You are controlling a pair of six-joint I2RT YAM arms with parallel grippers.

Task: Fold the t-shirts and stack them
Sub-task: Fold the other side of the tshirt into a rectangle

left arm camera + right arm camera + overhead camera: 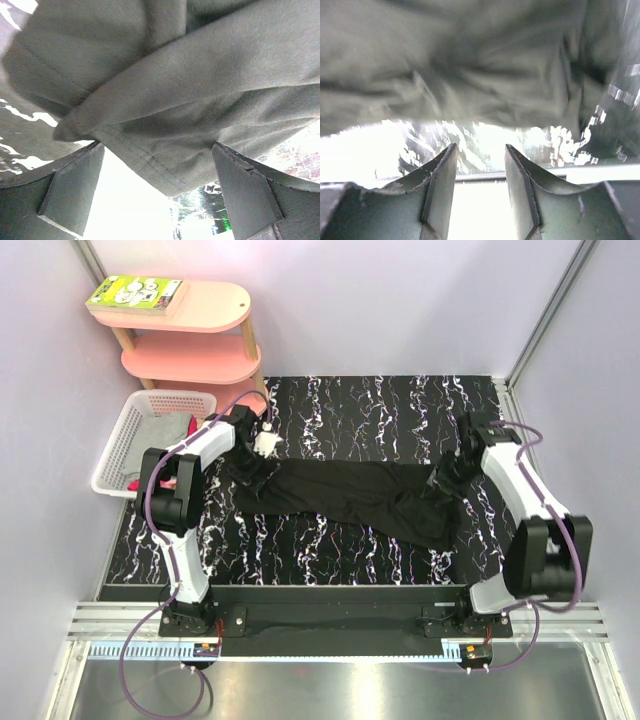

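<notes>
Tabletop point(330, 405), black with white marbling: carrying the black t-shirt point(350, 495), which is lying as a long bunched band running left to right across the middle and spreading wider and more rumpled toward its right end.

Hovering at the left end of that band: left gripper point(156, 155), fingers point(75, 190) standing wide apart, with a stitched hem of the cloth drooping between and beyond them. Clamping nothing; whether touching the cloth, cannot tell.

Hanging over the right end of the band: right gripper point(480, 150), fingers point(442, 185) parted, with a narrow bright gap showing between them. Pinching nothing, with creased cloth bunching just beyond the tips.

Sitting just off the far-left corner of the tabletop: white lattice basket point(112, 462), holding a grey t-shirt point(155, 430) and a red-pink t-shirt point(190, 425) beside it.

Standing farther back on the left, behind the basket: pink shelf point(190, 360), carrying a flat green-and-white book or box point(135, 292) on its top tier.
</notes>
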